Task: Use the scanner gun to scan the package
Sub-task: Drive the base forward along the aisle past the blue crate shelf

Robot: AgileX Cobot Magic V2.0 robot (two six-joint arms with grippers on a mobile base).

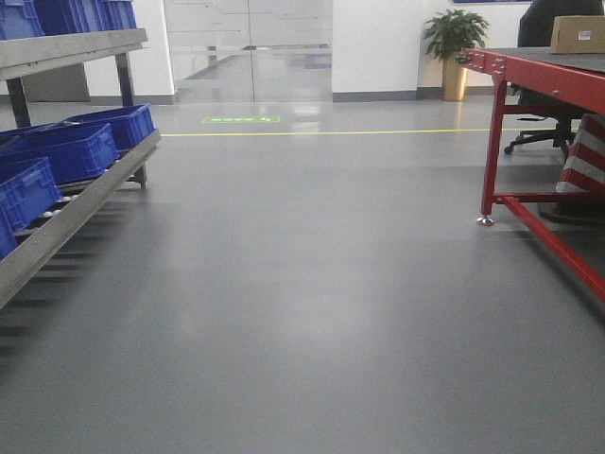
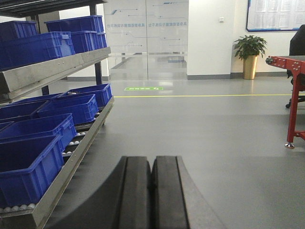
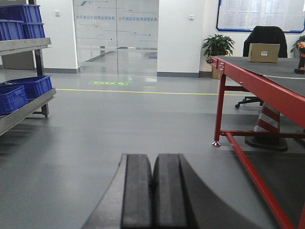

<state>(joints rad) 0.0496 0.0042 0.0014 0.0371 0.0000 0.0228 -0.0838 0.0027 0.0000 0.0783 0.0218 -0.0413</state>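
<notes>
The package [image 3: 263, 52], a tan cardboard box, stands far off on the red table [image 3: 257, 78], and it also shows at the front view's top right as the package [image 1: 578, 33] with a small white label. At the right wrist view's right edge, an orange and black scanner gun [image 3: 300, 57] stands on the same table, partly cut off. My left gripper [image 2: 151, 160] is shut with nothing in it, high over the grey floor. My right gripper [image 3: 152, 157] is likewise shut and empty, far from the table top. Neither gripper shows in the front view.
A roller rack [image 2: 71, 157] with several blue bins [image 2: 28, 162] lines the left side. The red table's legs [image 1: 492, 142] stand on the right, with a striped cone [image 3: 268, 126] underneath. A black office chair [image 3: 266, 36], a potted plant [image 1: 454, 43] and glass doors [image 1: 248, 47] are at the back.
</notes>
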